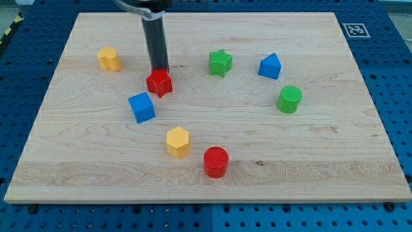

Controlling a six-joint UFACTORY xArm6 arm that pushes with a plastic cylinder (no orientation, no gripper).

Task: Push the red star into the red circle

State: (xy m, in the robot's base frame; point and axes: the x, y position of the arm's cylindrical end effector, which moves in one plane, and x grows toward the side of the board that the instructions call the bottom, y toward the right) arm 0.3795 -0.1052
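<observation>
The red star [159, 83] lies on the wooden board [322, 148], left of centre. My tip [158, 68] stands right at the star's top edge, touching it or nearly so, with the dark rod rising toward the view's top. The red circle [216, 161] stands lower and to the right, near the board's bottom middle. A yellow hexagon block [177, 142] sits just left of and above the red circle, roughly between the star and the circle.
A blue cube [141, 107] lies just below-left of the star. A yellow block [109, 58] is at the upper left. A green star [220, 62], a blue block [270, 66] and a green cylinder [290, 99] are on the right.
</observation>
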